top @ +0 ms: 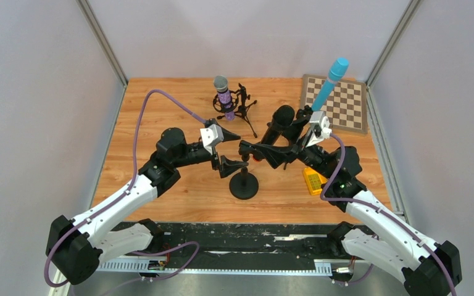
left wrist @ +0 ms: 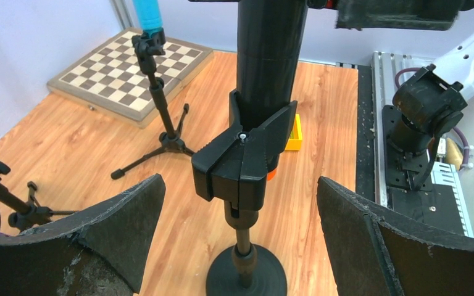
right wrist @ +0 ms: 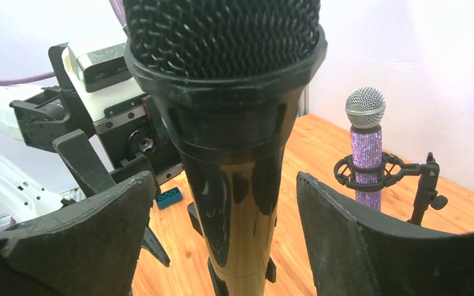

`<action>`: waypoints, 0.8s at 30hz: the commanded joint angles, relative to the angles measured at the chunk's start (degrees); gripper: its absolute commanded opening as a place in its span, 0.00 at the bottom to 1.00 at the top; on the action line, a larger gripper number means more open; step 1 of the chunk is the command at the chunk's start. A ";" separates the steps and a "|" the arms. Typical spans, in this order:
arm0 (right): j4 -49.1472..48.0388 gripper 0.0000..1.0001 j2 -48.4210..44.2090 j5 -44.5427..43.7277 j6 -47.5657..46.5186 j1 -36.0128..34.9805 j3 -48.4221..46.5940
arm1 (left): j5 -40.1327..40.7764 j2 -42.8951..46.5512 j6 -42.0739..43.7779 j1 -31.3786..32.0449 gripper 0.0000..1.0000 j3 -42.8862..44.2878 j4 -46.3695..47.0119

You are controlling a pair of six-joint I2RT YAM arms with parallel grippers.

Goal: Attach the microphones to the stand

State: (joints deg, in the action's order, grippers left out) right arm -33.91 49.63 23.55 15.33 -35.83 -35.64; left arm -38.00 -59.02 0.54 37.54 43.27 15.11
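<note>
The black microphone (top: 279, 123) stands upright in the clip (left wrist: 241, 163) of the round-base stand (top: 244, 185); its orange ring (left wrist: 272, 175) shows just behind the clip. My left gripper (top: 234, 151) is open, its fingers either side of the clip (left wrist: 239, 191) without touching it. My right gripper (top: 260, 151) is open around the microphone's body (right wrist: 222, 179), with gaps on both sides. The glittery purple microphone (top: 224, 97) sits in a shock mount on a tripod, also seen in the right wrist view (right wrist: 366, 145). The light-blue microphone (top: 331, 81) stands tilted on another tripod stand (left wrist: 160, 98).
A chessboard (top: 335, 102) lies at the back right. A yellow block (top: 313, 180) lies by my right arm. A small teal brick (right wrist: 169, 197) lies on the wood near my left arm. Enclosure walls and frame posts ring the table.
</note>
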 commanded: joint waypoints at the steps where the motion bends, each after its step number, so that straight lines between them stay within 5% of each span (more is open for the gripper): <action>1: 0.38 0.88 -1.16 0.02 1.04 -0.28 -1.54 | 1.70 1.26 -2.05 0.25 1.00 0.04 0.98; 17: 13.41 1.00 -7.50 -4.18 -0.91 -0.20 -0.18 | 6.48 3.09 -2.24 0.25 1.00 5.73 2.33; 21: 16.22 1.00 -9.32 -5.17 -0.86 -0.20 0.75 | 5.38 1.46 -1.54 0.25 0.88 8.63 2.48; 24: 18.14 1.00 -10.39 -6.35 -0.72 -0.20 1.46 | 3.23 -1.16 -0.63 0.25 0.70 11.36 1.60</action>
State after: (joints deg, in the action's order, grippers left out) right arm -19.05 40.80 19.59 14.90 -35.83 -35.14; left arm -32.71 -57.76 -1.19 37.54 50.24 15.29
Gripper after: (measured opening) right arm 0.998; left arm 0.770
